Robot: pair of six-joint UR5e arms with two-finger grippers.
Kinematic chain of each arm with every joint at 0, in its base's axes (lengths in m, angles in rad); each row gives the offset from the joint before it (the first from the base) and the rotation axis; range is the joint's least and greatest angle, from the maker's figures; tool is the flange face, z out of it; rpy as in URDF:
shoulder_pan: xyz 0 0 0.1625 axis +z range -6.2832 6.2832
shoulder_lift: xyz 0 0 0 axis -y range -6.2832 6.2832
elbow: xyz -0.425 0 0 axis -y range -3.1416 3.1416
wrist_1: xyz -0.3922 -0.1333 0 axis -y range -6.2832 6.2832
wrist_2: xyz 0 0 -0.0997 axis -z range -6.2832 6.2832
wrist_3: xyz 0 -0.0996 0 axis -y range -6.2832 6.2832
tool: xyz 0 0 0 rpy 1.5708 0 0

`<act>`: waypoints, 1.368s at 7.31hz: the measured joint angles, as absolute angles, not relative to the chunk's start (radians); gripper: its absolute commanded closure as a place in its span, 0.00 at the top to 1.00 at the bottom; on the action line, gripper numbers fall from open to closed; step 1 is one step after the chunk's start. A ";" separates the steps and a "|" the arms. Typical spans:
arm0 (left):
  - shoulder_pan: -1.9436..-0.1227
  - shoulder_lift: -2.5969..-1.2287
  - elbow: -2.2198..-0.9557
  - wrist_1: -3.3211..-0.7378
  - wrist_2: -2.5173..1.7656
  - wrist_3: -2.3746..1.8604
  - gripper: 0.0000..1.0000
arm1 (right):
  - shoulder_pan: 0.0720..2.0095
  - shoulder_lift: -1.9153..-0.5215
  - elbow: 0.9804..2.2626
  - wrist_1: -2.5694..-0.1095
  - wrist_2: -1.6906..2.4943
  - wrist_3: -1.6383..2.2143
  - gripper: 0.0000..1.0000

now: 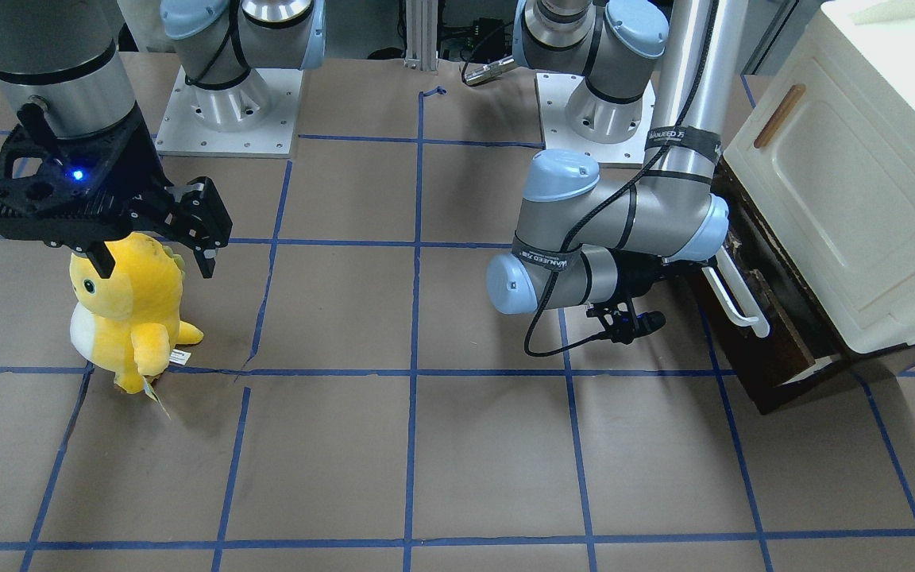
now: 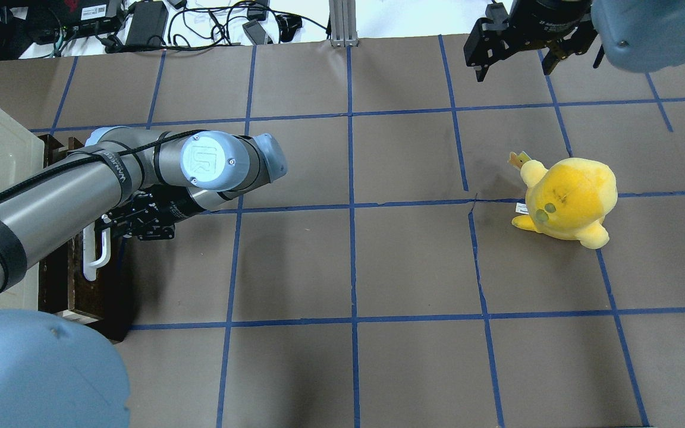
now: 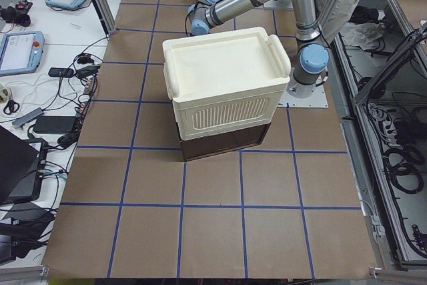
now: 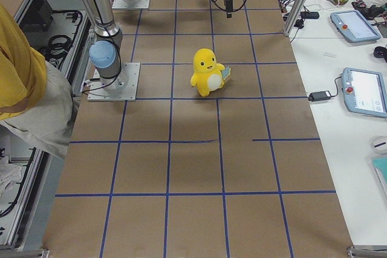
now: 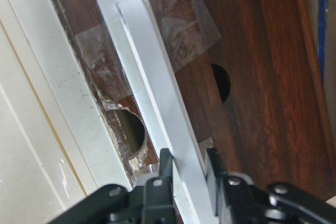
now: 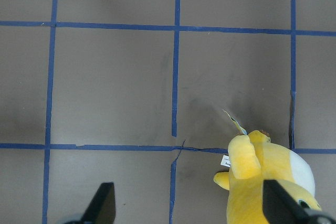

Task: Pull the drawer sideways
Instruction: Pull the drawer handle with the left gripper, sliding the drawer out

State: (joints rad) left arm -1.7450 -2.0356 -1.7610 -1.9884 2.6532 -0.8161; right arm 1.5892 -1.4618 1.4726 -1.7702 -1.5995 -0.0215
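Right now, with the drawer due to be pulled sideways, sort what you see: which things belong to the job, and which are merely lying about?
Belong to the job:
drawer
white bar handle on its front
left gripper, shut on that handle

Lying about:
yellow plush toy
cream-white cabinet over the drawer
right gripper, open, holding nothing

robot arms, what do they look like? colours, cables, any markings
The left arm and right arm are silver-grey tubes with pale blue joint caps. The left carries a black cable held by black lettered bands and shows a UR logo. The left end effector and right end effector are black.
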 measured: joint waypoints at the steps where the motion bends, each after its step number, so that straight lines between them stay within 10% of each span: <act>1: -1.754 -2.036 -1.760 -1.988 2.652 -0.816 0.12 | 1.589 -1.462 1.473 -1.770 -1.599 -0.021 1.00; 10: -1.843 -2.039 -1.737 -1.990 2.645 -0.811 0.13 | 1.589 -1.462 1.473 -1.770 -1.600 -0.021 1.00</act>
State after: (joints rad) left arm -1.8433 -2.0392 -1.7371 -1.9902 2.6446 -0.8105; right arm 1.5892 -1.4619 1.4726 -1.7702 -1.5999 -0.0215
